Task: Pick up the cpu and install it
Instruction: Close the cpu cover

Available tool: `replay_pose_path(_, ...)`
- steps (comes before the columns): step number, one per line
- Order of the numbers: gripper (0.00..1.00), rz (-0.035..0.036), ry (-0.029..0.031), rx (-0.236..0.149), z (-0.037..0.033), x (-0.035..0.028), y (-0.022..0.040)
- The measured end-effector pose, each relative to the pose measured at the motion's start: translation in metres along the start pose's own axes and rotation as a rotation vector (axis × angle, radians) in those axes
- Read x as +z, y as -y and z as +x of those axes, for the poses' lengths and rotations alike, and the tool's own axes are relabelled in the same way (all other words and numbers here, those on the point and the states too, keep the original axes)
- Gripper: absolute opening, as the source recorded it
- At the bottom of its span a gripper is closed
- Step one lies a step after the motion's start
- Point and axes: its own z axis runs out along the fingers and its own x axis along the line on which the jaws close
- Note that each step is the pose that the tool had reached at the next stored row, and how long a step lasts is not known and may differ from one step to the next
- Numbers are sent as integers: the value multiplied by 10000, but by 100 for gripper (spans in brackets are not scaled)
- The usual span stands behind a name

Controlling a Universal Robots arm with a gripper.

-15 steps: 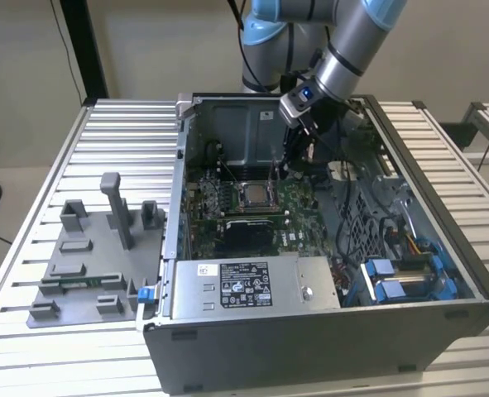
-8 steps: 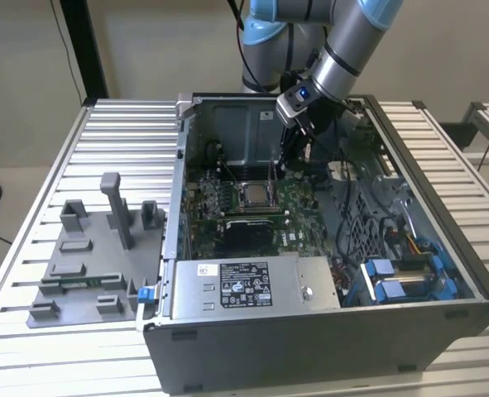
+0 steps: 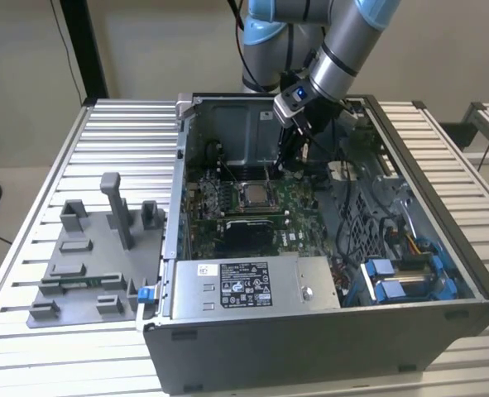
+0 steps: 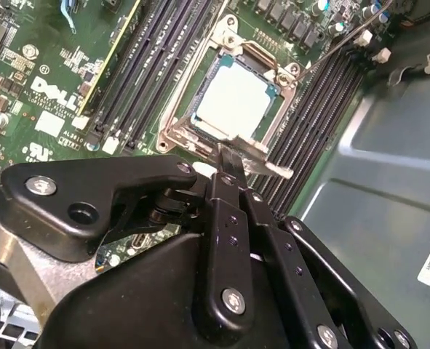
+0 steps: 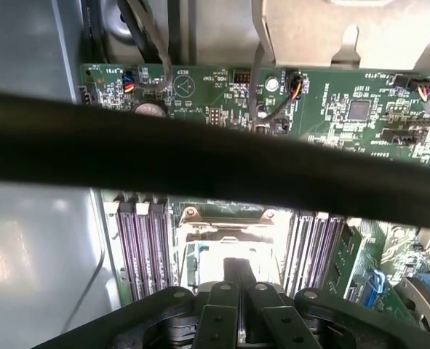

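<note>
The cpu lies flat in the metal-framed socket on the green motherboard inside the open computer case. Its pale silver top shows in the second wrist view, framed by the socket. In the first wrist view it is a bright patch beyond the fingers. My black gripper hangs just above the board, beside the socket toward the exterior view's right. Its fingers are pressed together into one thin tip with nothing between them, and the tip sits at the socket's edge.
A grey fixture tray with upright blocks lies on the slatted table at the exterior view's left. The power supply and blue drive bays fill the case's front. Memory slots flank the socket. A black cable crosses the first wrist view.
</note>
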Motion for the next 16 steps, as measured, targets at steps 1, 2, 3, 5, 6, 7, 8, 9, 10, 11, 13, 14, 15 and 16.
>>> replay_pose_path(1, 0, 4, 1, 0, 0, 2, 5)
replay_pose_path(2, 0, 8, 1, 1, 0, 3, 9)
replay_pose_path(3, 0, 14, 1, 0, 0, 5, 13)
replay_pose_path(5, 0, 26, 0, 0, 0, 7, 17)
replay_pose_path(6, 0, 34, 1, 0, 0, 7, 18)
replay_pose_path(7, 0, 42, 2, 0, 0, 8, 20)
replay_pose_path(8, 0, 50, 1, 1, 0, 8, 21)
replay_pose_path(9, 0, 57, 1, 1, 0, 9, 23)
replay_pose_path(10, 0, 60, 0, 1, 0, 10, 25)
replay_pose_path(11, 0, 61, -2, 2, 0, 11, 27)
replay_pose_path(13, 0, 61, -1, 0, 0, 11, 27)
replay_pose_path(14, 0, 62, -1, -1, 0, 12, 28)
replay_pose_path(15, 0, 62, -1, 0, 0, 12, 28)
replay_pose_path(16, 0, 62, -1, 1, 1, 13, 31)
